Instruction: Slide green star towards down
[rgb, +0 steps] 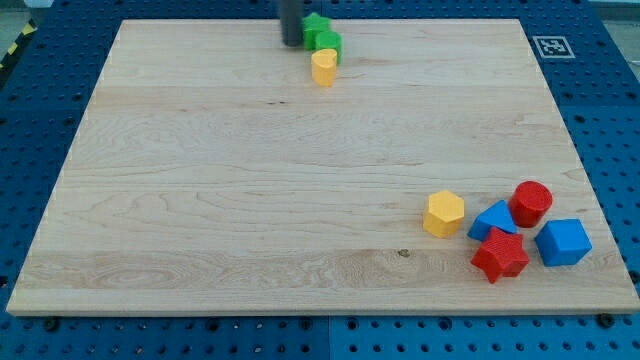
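Two green blocks (321, 35) at view's top, shapes unclear; my tip (291, 43) touching their left; gripper in view.

Lab/robot test bench. Pale wooden table (250, 180) sits on a blue perforated mounting plate (30, 150) with a regular hole grid. Fiducial marker tag (548, 46) stuck at the table's top-right corner. Yellow-black hazard tape (14, 50) at the view's top left edge.
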